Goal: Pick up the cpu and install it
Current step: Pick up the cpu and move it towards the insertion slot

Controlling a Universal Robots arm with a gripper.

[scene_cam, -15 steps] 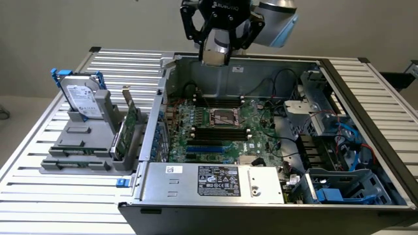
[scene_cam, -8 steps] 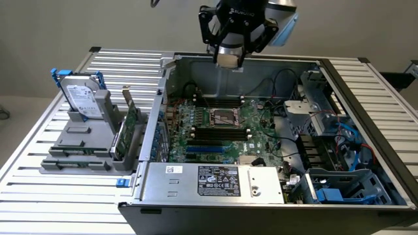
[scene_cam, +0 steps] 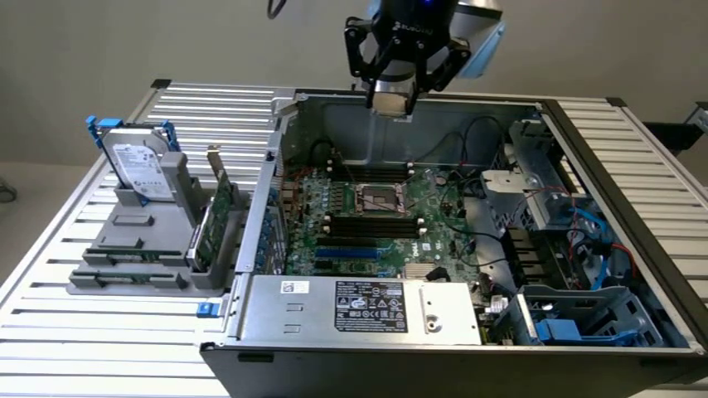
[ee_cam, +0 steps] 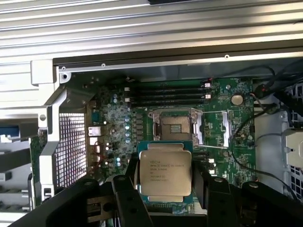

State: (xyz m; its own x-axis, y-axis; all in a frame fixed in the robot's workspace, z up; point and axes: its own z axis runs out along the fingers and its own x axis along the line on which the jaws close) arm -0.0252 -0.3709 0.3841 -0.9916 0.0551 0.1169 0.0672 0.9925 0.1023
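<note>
The black gripper [scene_cam: 392,83], hanging above the empty metal-framed socket [ee_cam: 174,128], is clamped by the thin side edges on the small flat silver-topped square cpu [ee_cam: 165,171], which is probably light, stiff and fragile underneath.

arm [scene_cam: 426,21]: cut off by the exterior view's upper edge
cpu [ee_cam: 165,172]: edges partly hidden behind the fingers [ee_cam: 127,194]; its print too small to read
case [scene_cam: 443,375]: near wall cut off by the exterior view's lower edge
hard drive [scene_cam: 138,162]: label too small to read
</note>
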